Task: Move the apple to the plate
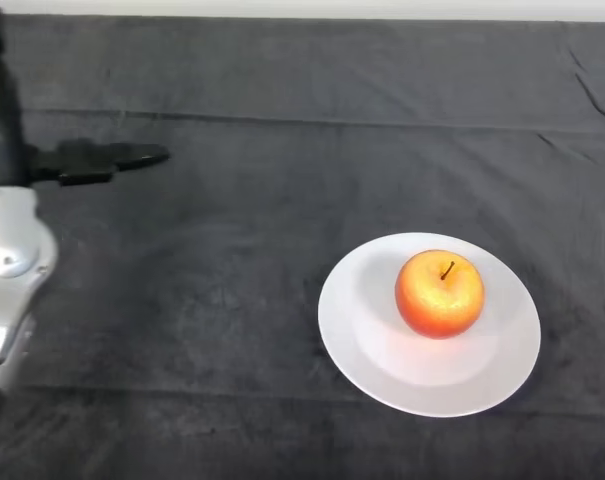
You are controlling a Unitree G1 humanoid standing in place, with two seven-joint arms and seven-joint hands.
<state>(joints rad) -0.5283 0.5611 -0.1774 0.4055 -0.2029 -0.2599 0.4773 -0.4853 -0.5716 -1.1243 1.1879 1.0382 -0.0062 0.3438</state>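
A red and yellow apple (440, 293) with a dark stem stands upright on a round white plate (362, 330) at the right of the table, slightly above the plate's middle. My left hand (94, 161) is far off at the upper left edge, hovering over the dark cloth. Its black fingers (142, 155) stretch out straight toward the right and hold nothing. The silver-grey forearm (10, 270) comes up along the left edge below the hand.
A dark cloth (232, 260) with a few creases covers the whole table. Its pale far edge (302, 8) runs along the top of the view.
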